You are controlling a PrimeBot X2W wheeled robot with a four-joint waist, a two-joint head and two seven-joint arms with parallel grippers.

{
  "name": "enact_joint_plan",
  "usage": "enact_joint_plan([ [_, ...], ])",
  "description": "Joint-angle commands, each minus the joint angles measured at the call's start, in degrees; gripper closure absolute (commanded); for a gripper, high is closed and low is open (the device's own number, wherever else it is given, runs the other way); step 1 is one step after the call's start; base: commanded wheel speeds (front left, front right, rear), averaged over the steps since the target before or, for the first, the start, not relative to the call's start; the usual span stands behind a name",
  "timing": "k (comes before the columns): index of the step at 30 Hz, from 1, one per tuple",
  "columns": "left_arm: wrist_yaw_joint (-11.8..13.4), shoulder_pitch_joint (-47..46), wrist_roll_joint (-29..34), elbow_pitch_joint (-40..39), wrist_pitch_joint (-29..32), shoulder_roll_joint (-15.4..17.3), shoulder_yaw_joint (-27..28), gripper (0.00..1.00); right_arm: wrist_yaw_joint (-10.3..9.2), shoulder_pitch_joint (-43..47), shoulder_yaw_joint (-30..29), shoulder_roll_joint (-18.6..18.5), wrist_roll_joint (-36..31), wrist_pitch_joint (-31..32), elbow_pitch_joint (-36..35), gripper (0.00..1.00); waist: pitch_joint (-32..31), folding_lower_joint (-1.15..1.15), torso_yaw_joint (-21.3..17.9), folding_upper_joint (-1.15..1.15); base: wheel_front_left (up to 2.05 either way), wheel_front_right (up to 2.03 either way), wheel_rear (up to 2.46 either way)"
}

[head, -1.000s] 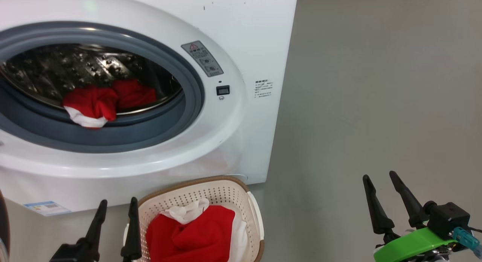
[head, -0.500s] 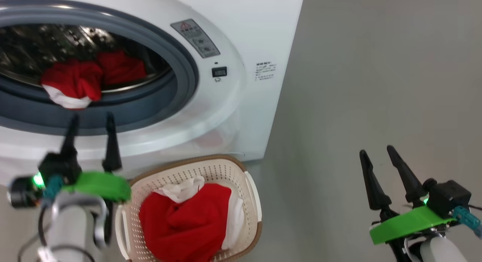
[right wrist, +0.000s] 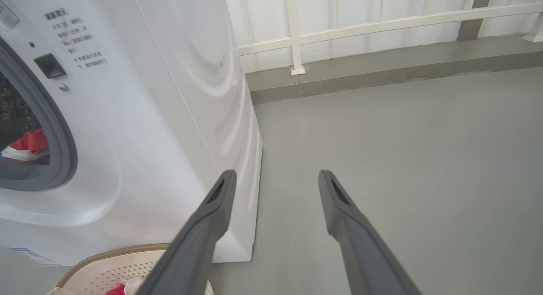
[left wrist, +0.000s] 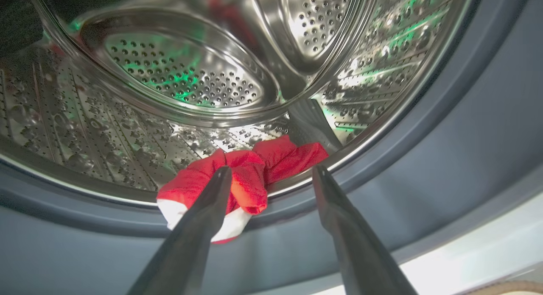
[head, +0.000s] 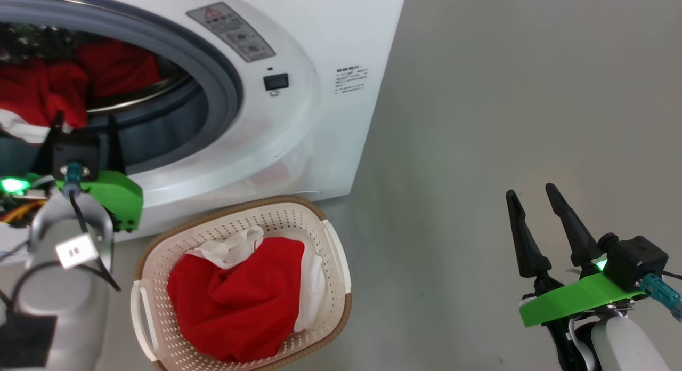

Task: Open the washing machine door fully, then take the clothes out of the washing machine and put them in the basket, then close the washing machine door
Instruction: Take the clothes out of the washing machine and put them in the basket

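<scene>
The washing machine stands open, and its door is out of view. Red clothes with a white patch lie at the drum's front lip, draped onto the grey rubber ring. My left gripper is open at the drum's mouth. In the left wrist view my left gripper points at these clothes, its left finger overlapping them. The basket sits on the floor below the drum, holding more red and white clothes. My right gripper hangs open and empty over the floor at the right.
Grey floor stretches right of the machine. In the right wrist view my right gripper faces the machine's right side, with a white railing and a low kerb behind. The basket's rim shows at the bottom left.
My left gripper has moved from beside the basket to the drum's mouth. The head camera has shifted, so the machine sits further left and up. The right gripper has barely moved.
</scene>
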Motion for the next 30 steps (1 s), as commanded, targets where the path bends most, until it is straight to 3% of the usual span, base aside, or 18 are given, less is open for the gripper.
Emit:
enact_joint_plan([
  [1, 0.9, -2.4, 1.2, 0.8, -0.5, 3.4, 0.9, 0.0, 0.36, -1.7, 1.5, -0.2, 0.7, -0.4, -1.4, 0.0, 0.8, 0.0, -0.6, 0.0, 0.0, 0.0, 0.0],
  [8, 2.5, -8.7, 1.8, 11.8, 0.5, 6.0, 0.3, 0.0, 0.36, -2.5, 2.0, 0.1, 0.7, -0.4, -1.5, 0.0, 1.9, 0.0, -1.8, 0.0, 0.0, 0.0, 0.0],
  [11, 1.9, -10.3, 1.7, 14.9, 1.0, 7.6, 0.1, 0.0, 0.36, -2.7, 2.0, 0.2, 0.7, -0.4, -1.7, 0.0, 2.4, 0.0, -2.5, 0.0, 0.0, 0.0, 0.0],
  [28, 2.3, -13.9, 2.8, 18.4, 4.0, 10.5, -3.2, 0.0, 0.36, -3.8, 1.8, 0.4, 0.6, -0.4, -2.0, 0.0, 4.9, 0.0, -3.8, 0.0, 0.0, 0.0, 0.0],
  [29, 2.4, -14.0, 2.7, 18.5, 4.2, 10.7, -3.3, 0.09, 0.36, -3.8, 1.8, 0.4, 0.6, -0.4, -2.0, 0.0, 4.9, 0.0, -3.8, 0.0, 0.0, 0.0, 0.0],
  [30, 2.4, -14.0, 2.6, 18.5, 4.3, 10.8, -3.3, 0.24, 0.36, -3.8, 1.8, 0.4, 0.6, -0.4, -2.0, 0.0, 4.9, 0.0, -3.8, 0.0, 0.0, 0.0, 0.0],
])
